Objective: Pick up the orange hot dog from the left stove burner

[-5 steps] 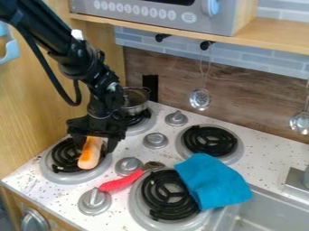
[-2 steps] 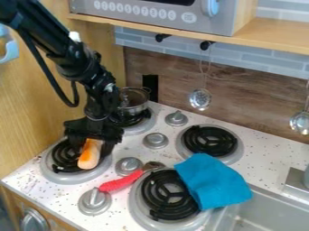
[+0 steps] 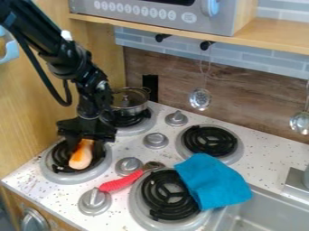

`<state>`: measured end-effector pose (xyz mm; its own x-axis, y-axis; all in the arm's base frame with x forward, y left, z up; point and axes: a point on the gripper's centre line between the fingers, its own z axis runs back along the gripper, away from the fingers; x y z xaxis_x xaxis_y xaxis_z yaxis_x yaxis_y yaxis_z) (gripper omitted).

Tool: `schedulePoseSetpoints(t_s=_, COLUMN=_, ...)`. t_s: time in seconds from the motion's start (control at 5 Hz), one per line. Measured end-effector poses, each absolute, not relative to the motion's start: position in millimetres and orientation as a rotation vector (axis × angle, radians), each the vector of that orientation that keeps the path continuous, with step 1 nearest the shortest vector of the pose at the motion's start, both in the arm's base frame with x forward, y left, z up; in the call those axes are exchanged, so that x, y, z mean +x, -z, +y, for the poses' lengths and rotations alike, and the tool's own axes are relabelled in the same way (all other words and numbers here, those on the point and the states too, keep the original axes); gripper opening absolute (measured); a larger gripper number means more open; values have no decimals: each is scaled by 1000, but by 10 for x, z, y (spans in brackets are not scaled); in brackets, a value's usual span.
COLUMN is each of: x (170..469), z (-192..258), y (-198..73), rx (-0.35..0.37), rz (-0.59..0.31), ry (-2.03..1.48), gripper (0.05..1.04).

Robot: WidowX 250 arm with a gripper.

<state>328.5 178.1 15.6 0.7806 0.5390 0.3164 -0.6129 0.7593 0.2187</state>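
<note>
One orange-and-cream food piece (image 3: 81, 155) lay on the burner (image 3: 88, 174) nearest the surface's (image 3: 37, 195) left corner, its upper end under the tool (image 3: 86, 143); whether the tool gripped it could not be told. Behind stood a lidded pot (image 3: 134, 107), while a red-handled utensil (image 3: 119, 182) and a blue cloth (image 3: 213, 181) lay towards the sink (image 3: 264, 210).

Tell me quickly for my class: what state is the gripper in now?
Gripper: at the upper end of the orange-and-pale toy, over a stove burner; open, closed or holding cannot be told.
</note>
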Motion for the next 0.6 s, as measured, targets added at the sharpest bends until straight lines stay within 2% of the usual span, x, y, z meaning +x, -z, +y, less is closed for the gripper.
schedulePoseSetpoints(t_s=0.4, x=3294, z=1699, y=-166, rx=269, rz=-222, ry=-605, gripper=586)
schedulePoseSetpoints(t_s=0.6, x=3321, z=1586, y=-287, rx=198, rz=-235, ry=-594, gripper=537)
